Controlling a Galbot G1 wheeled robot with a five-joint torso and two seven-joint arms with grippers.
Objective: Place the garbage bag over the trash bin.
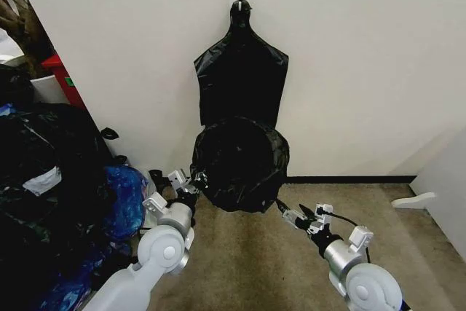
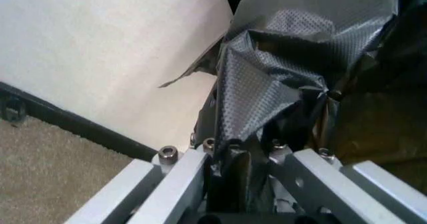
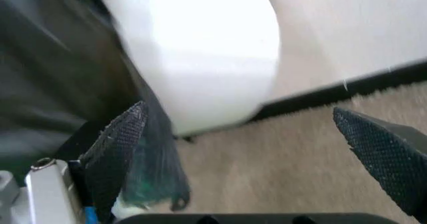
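Observation:
The glossy black garbage bag (image 1: pixel 240 162) is draped over the trash bin, which stands on the carpet against the wall and is covered by it in the head view. My left gripper (image 1: pixel 193 180) is at the bag's left edge, shut on a fold of the plastic (image 2: pixel 250 98). Off the bag's lower right, my right gripper (image 1: pixel 291 216) stands open with nothing between its fingers. In the right wrist view the bin's cream-white wall (image 3: pixel 200 58) shows bare, with black bag plastic (image 3: pixel 53 83) beside it.
More flat black bags (image 1: pixel 242 71) hang from a wall hook right above the bin. A heap of stuffed black bags (image 1: pixel 44 180) and a blue bag (image 1: pixel 124 194) crowd the left. Carpet (image 1: pixel 262 260) lies open in front. A white object (image 1: pixel 411 199) lies at the right.

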